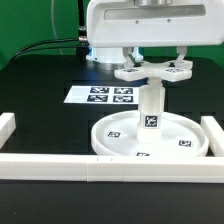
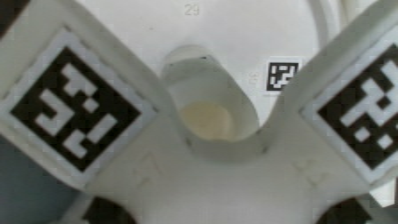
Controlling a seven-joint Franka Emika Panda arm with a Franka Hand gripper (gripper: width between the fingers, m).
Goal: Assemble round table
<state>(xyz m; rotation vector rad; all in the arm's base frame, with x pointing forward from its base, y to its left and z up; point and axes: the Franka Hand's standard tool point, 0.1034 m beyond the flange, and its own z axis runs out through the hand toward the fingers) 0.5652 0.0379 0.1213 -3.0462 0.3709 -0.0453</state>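
Observation:
In the exterior view my gripper (image 1: 150,62) is shut on the white cross-shaped foot (image 1: 150,71) and holds it level, right at the top of the short cylinder leg (image 1: 151,110). I cannot tell if foot and leg touch. The leg stands upright on the hub of the large rimmed disc (image 1: 112,140), which lies flat on the black table. In the wrist view the foot (image 2: 214,165) fills the picture, with two tagged arms spreading out and the leg between them. A small tag (image 2: 281,75) shows past the foot. The fingertips show at the bottom edge.
The marker board (image 1: 105,95) lies behind the disc. White border rails run along the front (image 1: 90,166), the exterior view's left (image 1: 8,128) and its right (image 1: 213,132). The arm's base (image 1: 105,50) stands at the back.

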